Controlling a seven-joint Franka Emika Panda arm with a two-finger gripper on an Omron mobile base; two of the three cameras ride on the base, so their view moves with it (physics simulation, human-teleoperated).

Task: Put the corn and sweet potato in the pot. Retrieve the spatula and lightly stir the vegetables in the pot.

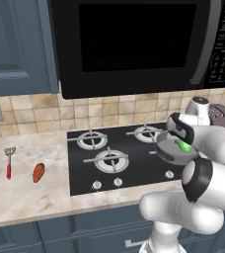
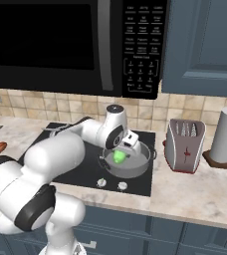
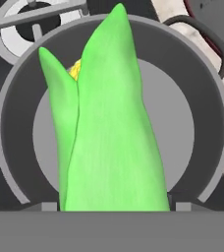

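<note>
The claw (image 2: 121, 149) hangs over the pot (image 2: 141, 167) near the middle of the right base view, and the corn (image 2: 119, 157) sits between its fingers, its green body pointing down into the pot's dark inside. In the hand view the corn (image 3: 109, 133) rises from the bottom edge through the middle of the frame, a bit of yellow showing where its green leaves part, with the pot's grey rim (image 3: 217, 108) circling behind it. The claw is grasping the corn; whether the corn's tip touches the pot's floor cannot be told.

In the left base view the pot (image 1: 166, 150) stands on the black stove (image 1: 109, 158) at the right of the frame, the corn (image 1: 185, 146) a small green patch above it, partly hidden by the arm. At the left of that view, on the marble table (image 1: 30, 197), the sweet potato (image 1: 38, 172) lies just right of the spatula (image 1: 9, 162), the two apart, both well away from the pot.

In the right base view a toaster (image 2: 185, 145) stands on the table just right of the stove, and a paper towel roll (image 2: 226, 134) stands further right.
</note>
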